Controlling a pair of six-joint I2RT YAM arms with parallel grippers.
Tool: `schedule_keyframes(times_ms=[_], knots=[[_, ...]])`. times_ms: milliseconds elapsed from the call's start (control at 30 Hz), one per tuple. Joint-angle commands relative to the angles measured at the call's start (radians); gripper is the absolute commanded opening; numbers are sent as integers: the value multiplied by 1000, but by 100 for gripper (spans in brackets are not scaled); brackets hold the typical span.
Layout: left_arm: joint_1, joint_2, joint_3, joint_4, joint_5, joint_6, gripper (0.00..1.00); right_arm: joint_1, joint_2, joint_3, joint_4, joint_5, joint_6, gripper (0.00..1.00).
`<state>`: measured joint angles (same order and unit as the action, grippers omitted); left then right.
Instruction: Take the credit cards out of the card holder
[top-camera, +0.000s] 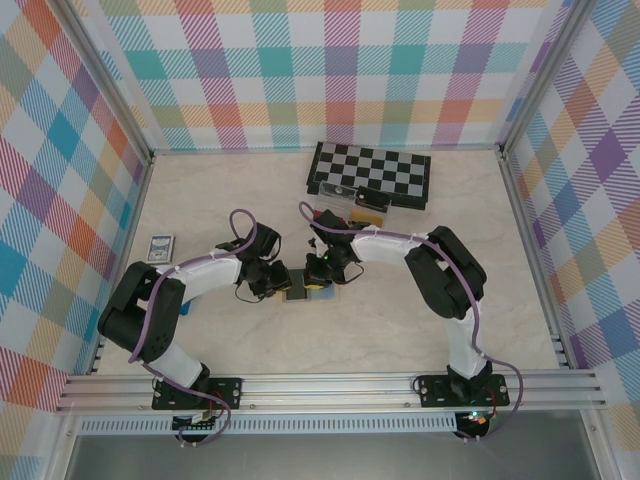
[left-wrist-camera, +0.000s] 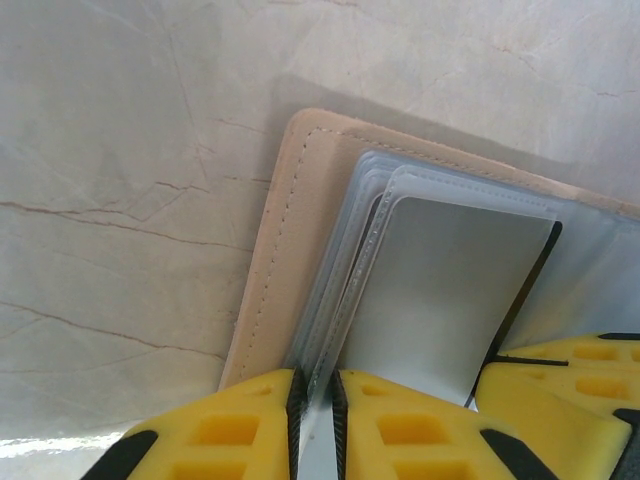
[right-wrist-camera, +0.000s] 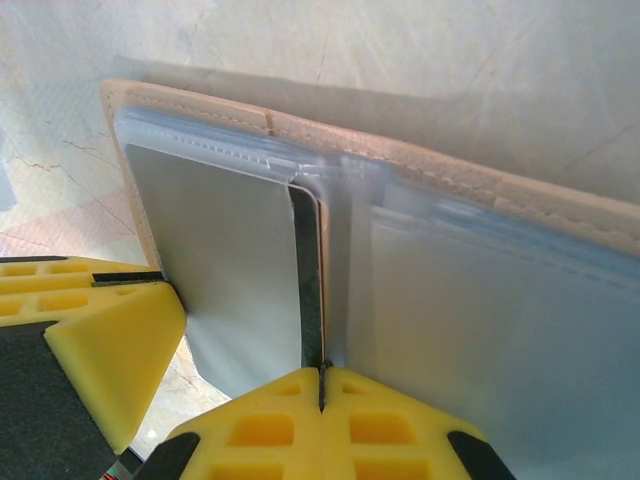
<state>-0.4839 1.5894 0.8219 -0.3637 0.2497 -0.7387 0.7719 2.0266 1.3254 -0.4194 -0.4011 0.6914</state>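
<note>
card holder (left-wrist-camera: 268, 270) lies open on the table (top-camera: 400, 320). Left gripper (left-wrist-camera: 315, 420) is at its left side, jaws nearly together and nipping one clear sleeve of it; right gripper (right-wrist-camera: 322, 420) is at its right side, jaws pressed tight on the edge of a dark credit card (right-wrist-camera: 308, 280) poking from a sleeve. chessboard (top-camera: 372, 172) sits beyond the card holder, farther back.

Looks like a robotics lab test cell. An aluminium extrusion frame (top-camera: 330, 385) boxes in a marble-look tabletop (top-camera: 250, 350), with plaid backdrop panels (top-camera: 340, 70) on three sides. Left arm (top-camera: 150, 310) and right arm (top-camera: 445, 275) are bolted to its front rail, cabling exposed. A chessboard (top-camera: 372, 172) and a card box (top-camera: 160, 247) lie on the table.
</note>
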Motion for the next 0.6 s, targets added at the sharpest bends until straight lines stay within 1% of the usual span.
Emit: schedule_keyframes(times_ms=[0,133,333,433,567], knots=[[-5,44,-8,-49,-20,19,18,4,-23,-14,33,-7,-29,3],[-5,35,0,-63,-23,20,20,0,-53,-31,20,32,-48,0],[-2,21,16,-91,-36,33,21,-9,-94,-66,6,85,-52,0],[3,6,32,-109,-37,45,22,-10,-95,-72,18,65,-55,0],[5,-26,54,-114,-9,51,23,-10,-86,-76,66,-7,-48,1]])
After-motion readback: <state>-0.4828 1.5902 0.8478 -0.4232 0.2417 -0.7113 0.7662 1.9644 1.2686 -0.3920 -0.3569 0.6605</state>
